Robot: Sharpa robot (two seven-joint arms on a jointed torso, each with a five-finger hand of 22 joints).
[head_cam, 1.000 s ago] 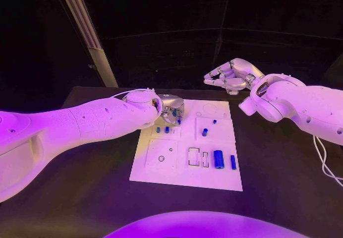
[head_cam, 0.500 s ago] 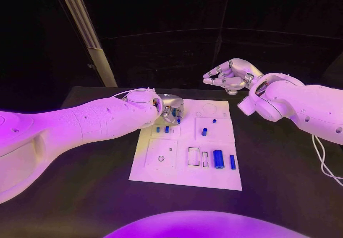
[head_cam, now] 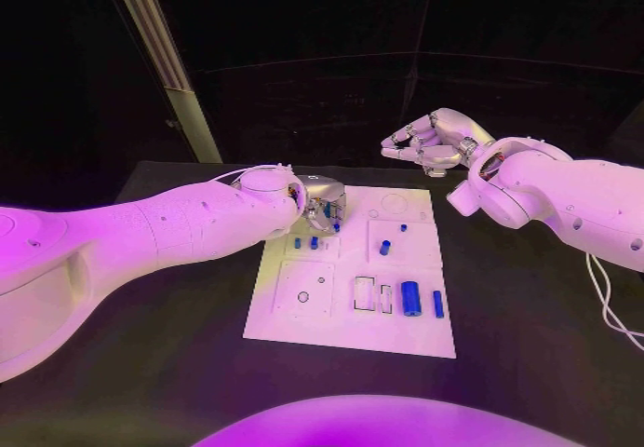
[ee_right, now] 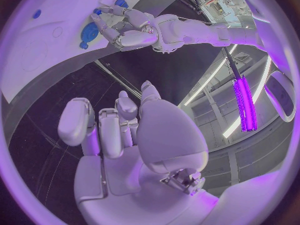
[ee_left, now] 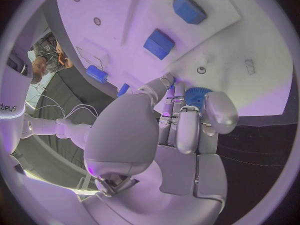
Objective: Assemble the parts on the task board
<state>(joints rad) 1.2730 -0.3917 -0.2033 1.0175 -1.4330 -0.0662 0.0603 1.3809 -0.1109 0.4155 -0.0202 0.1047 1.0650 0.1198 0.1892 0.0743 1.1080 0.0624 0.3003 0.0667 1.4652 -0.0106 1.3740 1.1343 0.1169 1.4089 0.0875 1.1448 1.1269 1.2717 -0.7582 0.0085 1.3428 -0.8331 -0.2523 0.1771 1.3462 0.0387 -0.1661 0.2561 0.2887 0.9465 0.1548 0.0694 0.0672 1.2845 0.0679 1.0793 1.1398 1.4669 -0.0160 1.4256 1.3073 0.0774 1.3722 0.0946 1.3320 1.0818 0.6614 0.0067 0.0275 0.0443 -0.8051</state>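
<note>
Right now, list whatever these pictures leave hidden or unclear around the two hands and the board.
- Left robot hand, head view: its fingers show only in part; it hides the board's far left corner.
- Blue round part, left wrist view: fingers cover most of it; whether it is held or seated is unclear.
- Right robot hand: curled in above the table; contents too small to tell.

This is a robotics lab or test cell. A white rectangular task board (head_cam: 352, 328) with cut-out slots and small blue parts lies on a black matte table (head_cam: 161, 372). Behind the table hang dark curtain walls and a slanted pale metal post (head_cam: 172, 84); above it glows a long purple strip light (ee_right: 244, 105).
</note>
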